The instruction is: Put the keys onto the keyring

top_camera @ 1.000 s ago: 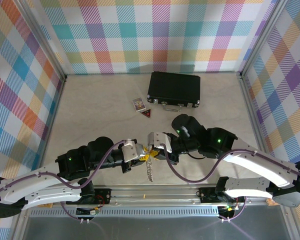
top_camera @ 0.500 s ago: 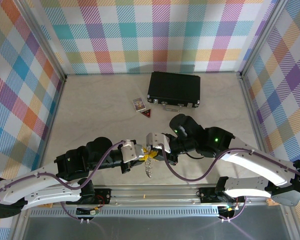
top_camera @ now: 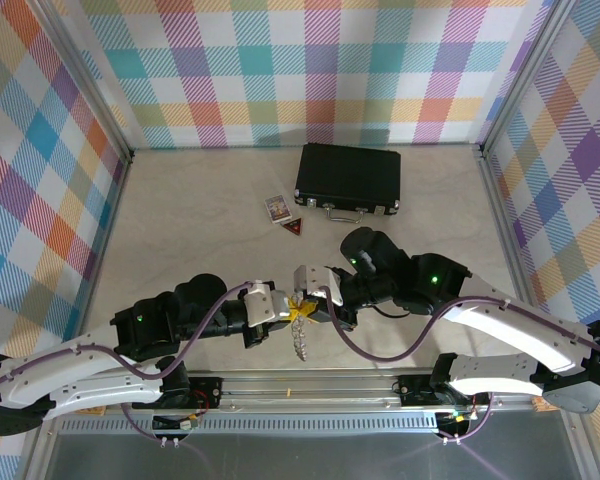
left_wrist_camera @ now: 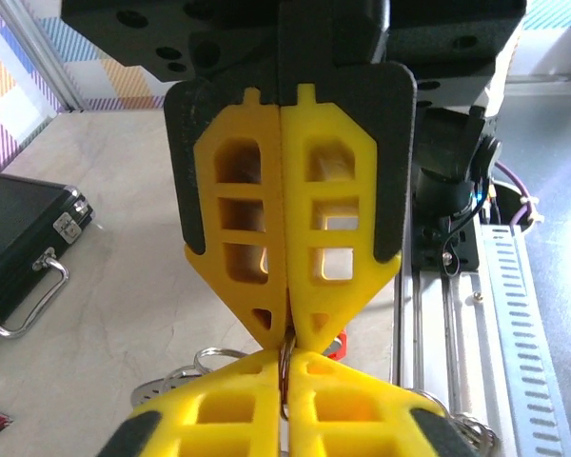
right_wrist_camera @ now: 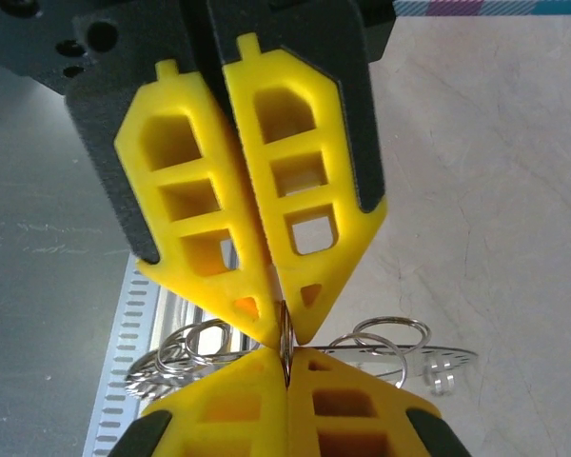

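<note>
Left gripper (left_wrist_camera: 287,333) and right gripper (right_wrist_camera: 284,328), tip to tip, each pinch the keyring (right_wrist_camera: 428,357); we should avoid twisting it.

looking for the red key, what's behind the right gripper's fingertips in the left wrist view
A small red piece peeks out behind the right gripper, beside the pinched keyring. Most of it is covered by that gripper, so its shape is hidden.
</note>
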Action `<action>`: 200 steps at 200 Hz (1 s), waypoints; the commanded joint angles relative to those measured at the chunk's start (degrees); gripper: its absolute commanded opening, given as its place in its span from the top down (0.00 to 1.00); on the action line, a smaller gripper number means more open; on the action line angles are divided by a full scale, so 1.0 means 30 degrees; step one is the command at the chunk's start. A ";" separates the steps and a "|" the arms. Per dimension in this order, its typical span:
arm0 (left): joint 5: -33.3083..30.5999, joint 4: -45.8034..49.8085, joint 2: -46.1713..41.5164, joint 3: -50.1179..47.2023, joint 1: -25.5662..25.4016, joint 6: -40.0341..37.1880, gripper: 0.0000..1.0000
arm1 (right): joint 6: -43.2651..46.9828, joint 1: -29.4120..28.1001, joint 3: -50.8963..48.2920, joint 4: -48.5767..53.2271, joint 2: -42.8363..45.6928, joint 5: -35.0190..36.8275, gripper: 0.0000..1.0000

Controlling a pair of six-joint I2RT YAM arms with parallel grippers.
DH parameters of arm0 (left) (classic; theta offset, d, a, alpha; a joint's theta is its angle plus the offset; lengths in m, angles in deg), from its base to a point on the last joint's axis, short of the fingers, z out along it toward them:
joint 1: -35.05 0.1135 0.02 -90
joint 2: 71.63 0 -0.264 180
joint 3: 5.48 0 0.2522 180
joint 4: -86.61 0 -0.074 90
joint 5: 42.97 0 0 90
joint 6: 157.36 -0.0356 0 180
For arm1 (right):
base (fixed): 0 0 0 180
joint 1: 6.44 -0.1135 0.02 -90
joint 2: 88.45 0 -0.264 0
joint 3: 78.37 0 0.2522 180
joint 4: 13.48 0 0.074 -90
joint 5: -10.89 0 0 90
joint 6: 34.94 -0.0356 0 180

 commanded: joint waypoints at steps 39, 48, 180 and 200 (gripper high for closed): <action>0.0145 -0.1920 -0.0497 -0.0167 -0.0043 -0.0012 1.00 | -0.0118 -0.0146 0.0259 -0.1182 0.0762 -0.1441 1.00; 0.0298 -0.1974 -0.0726 -0.0225 -0.0044 -0.0017 1.00 | -0.0195 -0.0136 0.0182 -0.1251 0.0838 -0.1441 1.00; 0.3121 -0.6602 -0.2509 -0.1213 -0.0038 0.0708 1.00 | -0.1238 -0.0129 -0.1519 -0.3706 0.2142 -0.0918 0.79; 0.3327 -0.6890 -0.2561 -0.1296 -0.0030 0.0791 1.00 | -0.1298 -0.0116 -0.1580 -0.3768 0.2310 -0.0797 0.78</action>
